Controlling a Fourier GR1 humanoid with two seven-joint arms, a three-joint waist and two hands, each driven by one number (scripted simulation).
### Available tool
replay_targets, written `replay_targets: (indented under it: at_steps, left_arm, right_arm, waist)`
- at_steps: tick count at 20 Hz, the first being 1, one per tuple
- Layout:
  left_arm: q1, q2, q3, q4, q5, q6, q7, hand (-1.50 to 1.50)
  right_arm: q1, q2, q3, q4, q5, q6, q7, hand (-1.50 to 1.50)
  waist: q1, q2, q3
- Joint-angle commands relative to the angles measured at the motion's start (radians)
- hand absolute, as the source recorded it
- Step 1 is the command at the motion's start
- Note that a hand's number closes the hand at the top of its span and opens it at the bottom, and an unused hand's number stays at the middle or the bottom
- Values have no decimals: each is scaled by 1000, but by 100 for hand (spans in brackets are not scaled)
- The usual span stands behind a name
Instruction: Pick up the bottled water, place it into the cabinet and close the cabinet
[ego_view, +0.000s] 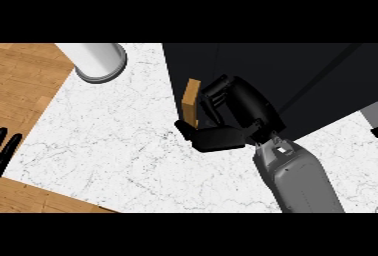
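We judge the cabinet-closing step is in hand: the right hand (225, 117), fingers curled, rests against the wooden door edge (193, 101) of the dark cabinet (295, 75) at frame centre. Next move calls for pushing that door shut. The bottled water is not visible. Left hand (7, 145) rests open at left edge of the marble surface (111, 140).

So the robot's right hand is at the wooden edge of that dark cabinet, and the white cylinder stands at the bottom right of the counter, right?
Not quite. The white cylinder stands at the counter's top left, as the head view shows. The right hand is indeed at the dark cabinet's wooden edge.
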Motion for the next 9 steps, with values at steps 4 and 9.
replay_targets:
  at_steps: [4,9]
  left_arm:
    - [1,-5,19,3,15,-3,-5,-150]
    - [17,-22,5,25,7,-34,-15,-150]
  right_arm:
    - [-235,17,-105,254,-60,-226,-1,-150]
    - [-309,17,-79,334,-104,-283,-15,-150]
  waist:
    - [-12,-2,4]
    - [-24,-4,2]
